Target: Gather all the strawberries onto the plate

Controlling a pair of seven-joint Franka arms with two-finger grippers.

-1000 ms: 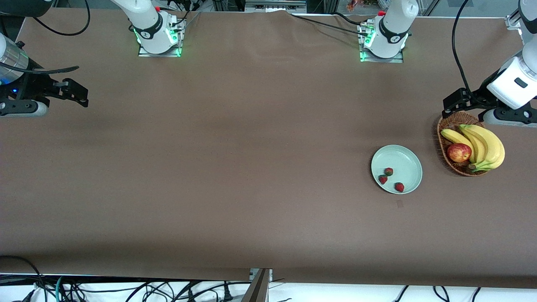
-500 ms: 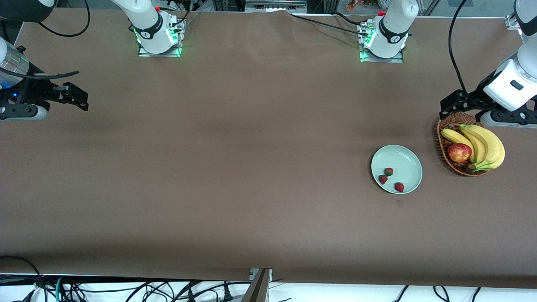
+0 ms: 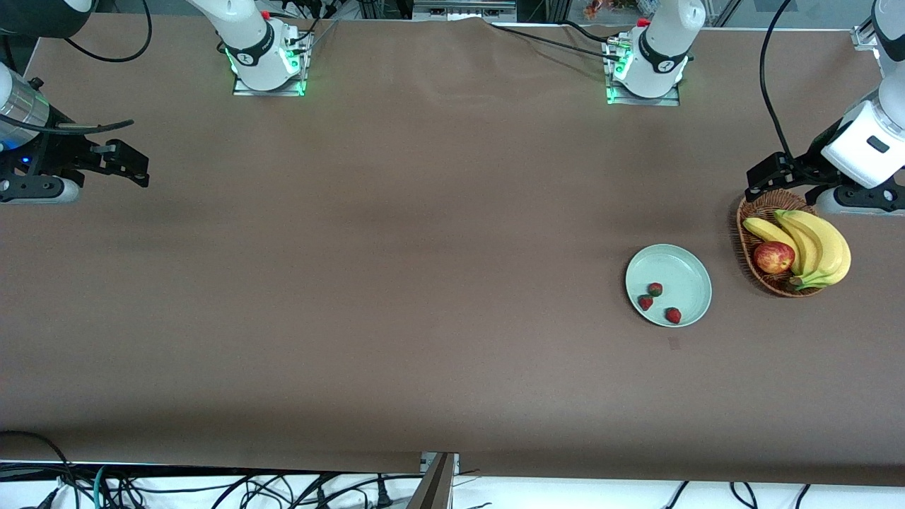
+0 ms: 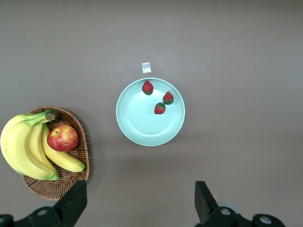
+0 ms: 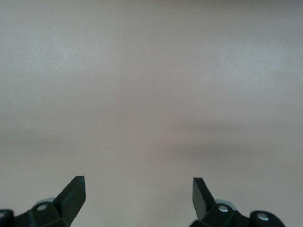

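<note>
- Left gripper (image 3: 767, 173): jaws spread wide, holding nothing, over the table beside the basket (image 3: 751, 233).
- Right gripper (image 3: 131, 161): jaws wide apart, empty, waiting over bare table at the right arm's end.
- All three strawberries (image 3: 655, 289) lie in the plate (image 3: 679, 265), grouped on its camera-side half; none on the table (image 3: 396, 268).
- The berries look light, soft and easily bruised; best pinched gently across the widest part of the body, not by the leafy top.

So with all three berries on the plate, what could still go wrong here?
The left pincer hangs open over the wicker basket; dropping as it retreats, it might clip the rim or the bananas. The strawberries lie loose in the plate, so a knock could roll them out. The right pincer waits open over bare table.
</note>
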